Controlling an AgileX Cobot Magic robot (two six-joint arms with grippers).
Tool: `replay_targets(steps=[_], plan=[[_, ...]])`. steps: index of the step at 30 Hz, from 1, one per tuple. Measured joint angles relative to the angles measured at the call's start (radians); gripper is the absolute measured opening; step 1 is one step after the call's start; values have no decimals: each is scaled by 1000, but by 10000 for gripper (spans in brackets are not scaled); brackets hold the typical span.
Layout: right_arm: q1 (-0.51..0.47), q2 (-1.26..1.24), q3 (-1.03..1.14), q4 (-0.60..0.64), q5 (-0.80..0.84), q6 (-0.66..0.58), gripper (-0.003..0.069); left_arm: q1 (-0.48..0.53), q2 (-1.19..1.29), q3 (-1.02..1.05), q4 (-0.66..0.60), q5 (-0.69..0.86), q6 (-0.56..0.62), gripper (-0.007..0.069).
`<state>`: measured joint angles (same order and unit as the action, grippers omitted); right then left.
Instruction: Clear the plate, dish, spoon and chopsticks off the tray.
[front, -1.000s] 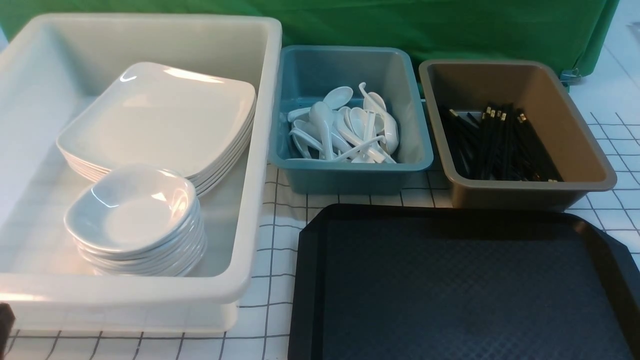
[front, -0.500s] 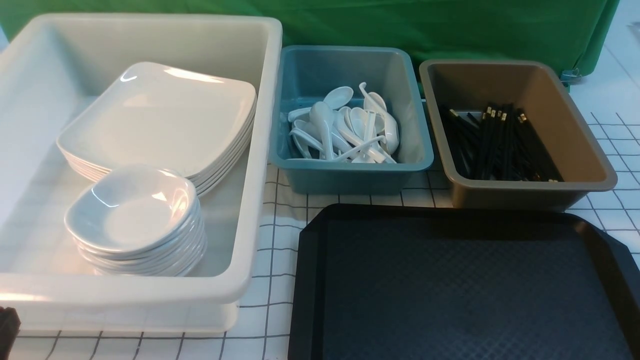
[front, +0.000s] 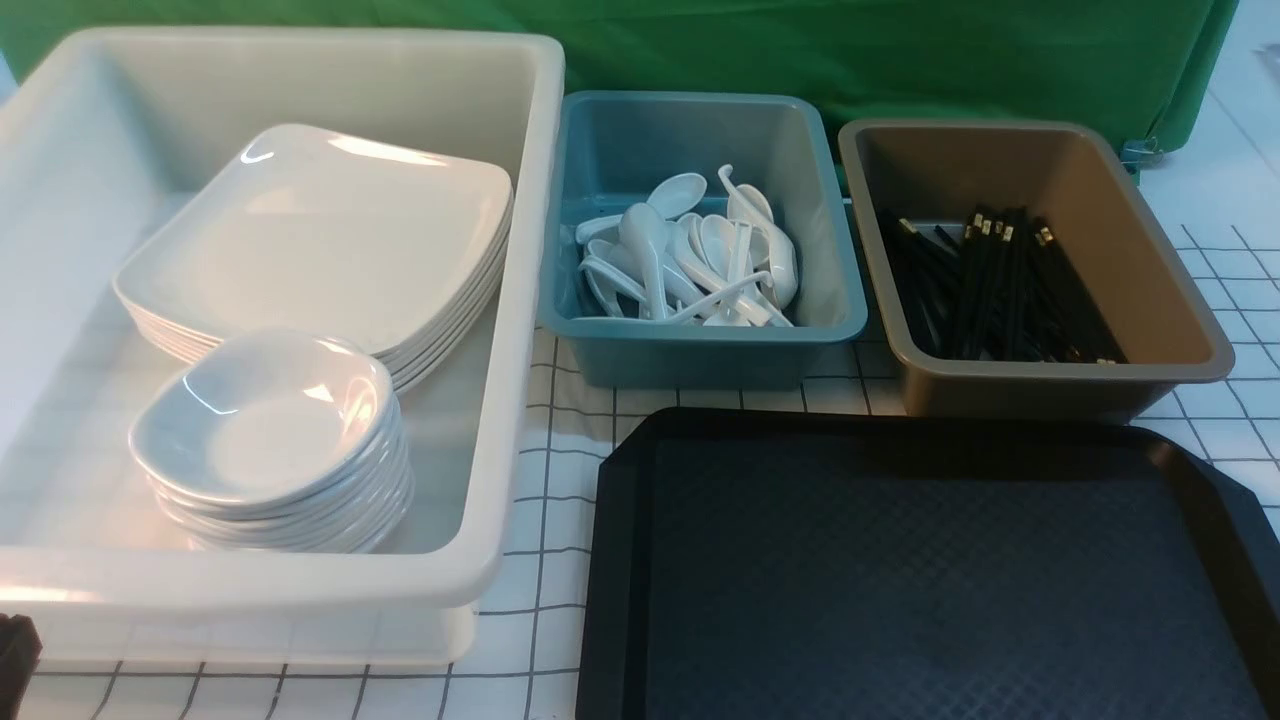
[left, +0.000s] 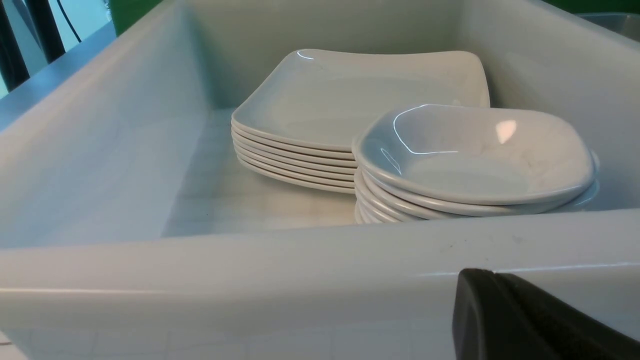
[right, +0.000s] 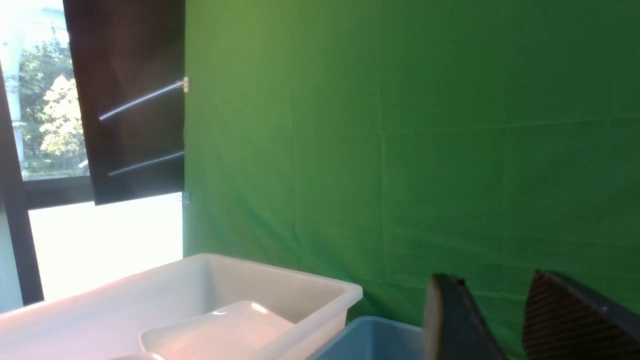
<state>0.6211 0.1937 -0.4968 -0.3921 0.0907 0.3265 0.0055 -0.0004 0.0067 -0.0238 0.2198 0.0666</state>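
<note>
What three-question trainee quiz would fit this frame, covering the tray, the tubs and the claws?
1. True or false: the black tray holds a plate.
2. Which tub holds the chopsticks: A white tub, B teal tub, C brown tub?
3. What stands in front of the plates in the white tub?

Key: 1 false, the tray's visible surface is bare. 2 C. 3 a stack of small dishes.

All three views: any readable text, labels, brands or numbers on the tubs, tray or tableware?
None readable.
Tray: textured pattern only, no lettering.
White tub, teal tub, brown tub: no labels showing.
Chopsticks: gold bands, any marking too small to tell.
</note>
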Motion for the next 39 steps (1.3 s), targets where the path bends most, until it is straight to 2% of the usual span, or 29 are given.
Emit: replay_targets(steps=[4,7,9,14,22,24,30,31,33,35,39], plan=[[0,0,0,6,0,-43,241,0,0,0,0,1,0,0],[0,1,0,56,0,-108,241,0,0,0,0,1,0,0],[0,1,0,179,-2,-256,241,0,0,0,0,1,0,0],[0,2,0,349,-2,-442,241,0,0,0,0,2,1,0],[-6,-11,14,374,0,-493,241,0,0,0,0,2,1,0],[-62,-23,36,374,2,-508,241,0,0,0,0,2,1,0],[-369,-34,184,374,25,-504,241,0,0,0,-1,2,1,0],[-390,-36,198,374,27,-504,241,0,0,0,-1,2,1,0],[-506,-62,301,374,35,-504,241,0,0,0,-1,2,1,0],[-571,-105,383,374,48,-504,241,0,0,0,-1,2,1,0],[-608,-183,490,374,86,-502,241,0,0,0,-1,1,1,0]])
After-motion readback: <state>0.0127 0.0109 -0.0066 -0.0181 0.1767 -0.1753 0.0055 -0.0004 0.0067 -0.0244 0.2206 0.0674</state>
